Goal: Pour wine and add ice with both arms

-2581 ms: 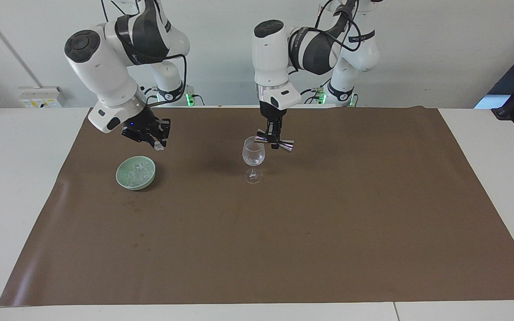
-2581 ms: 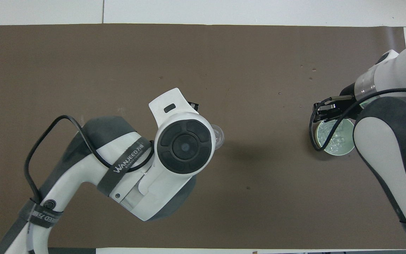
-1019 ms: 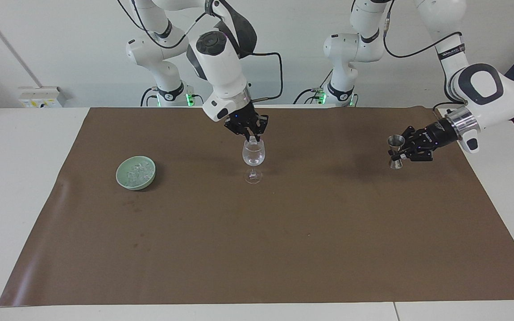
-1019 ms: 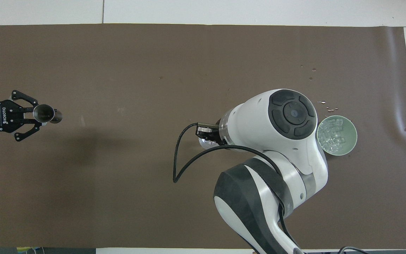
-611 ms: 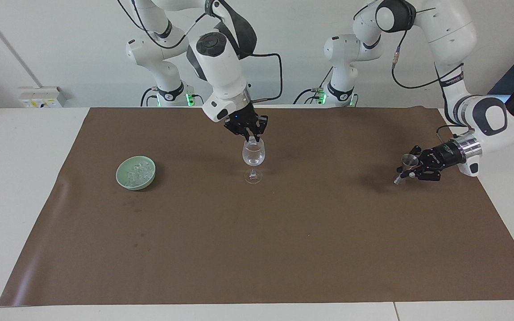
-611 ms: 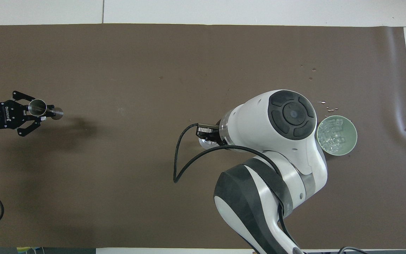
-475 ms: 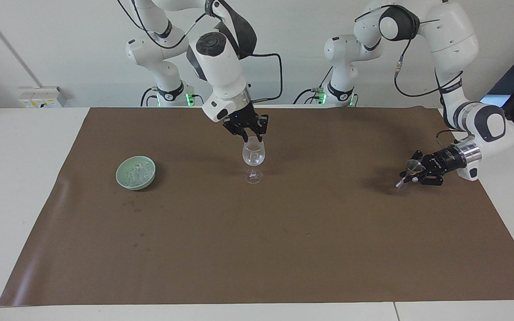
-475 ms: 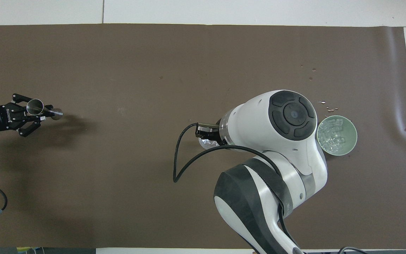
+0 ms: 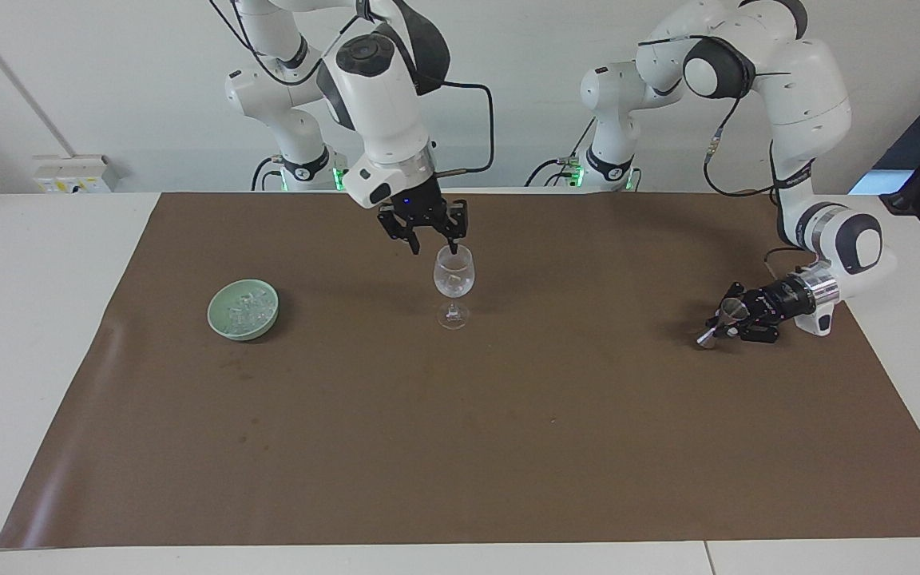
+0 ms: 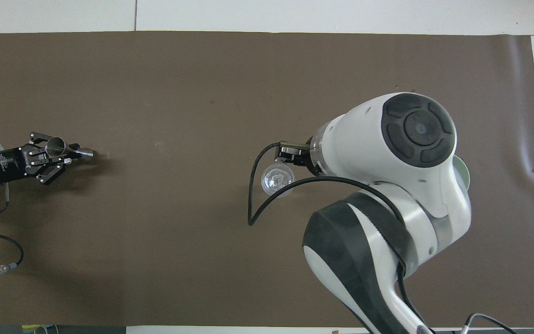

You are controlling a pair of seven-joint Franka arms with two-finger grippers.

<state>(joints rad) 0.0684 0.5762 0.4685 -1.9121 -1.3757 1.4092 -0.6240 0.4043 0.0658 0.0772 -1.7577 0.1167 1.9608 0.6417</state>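
The steel jigger (image 9: 719, 326) (image 10: 65, 148) that holds the wine is tilted, its lower end down on the brown mat toward the middle of the table. My left gripper (image 9: 730, 319) (image 10: 62, 155) is shut on its waist. The clear stemmed glass (image 9: 454, 275) (image 10: 277, 180) stands mid-table with a glassy piece inside. My right gripper (image 9: 432, 247) hangs open just above the glass rim, nothing between its fingers. The ice (image 9: 246, 306) lies in the pale green bowl (image 9: 243, 310) toward the right arm's end. In the overhead view the right arm hides most of the bowl.
A brown mat (image 9: 460, 447) covers the white table (image 9: 29, 319). A few water drops (image 10: 410, 91) lie on the mat, farther from the robots than the bowl. A black cable (image 10: 255, 195) loops from the right wrist beside the glass.
The right gripper opened over the glass and lifted slightly, its arm swinging toward the bowl. The left arm lowered the jigger until its foot reached the mat.
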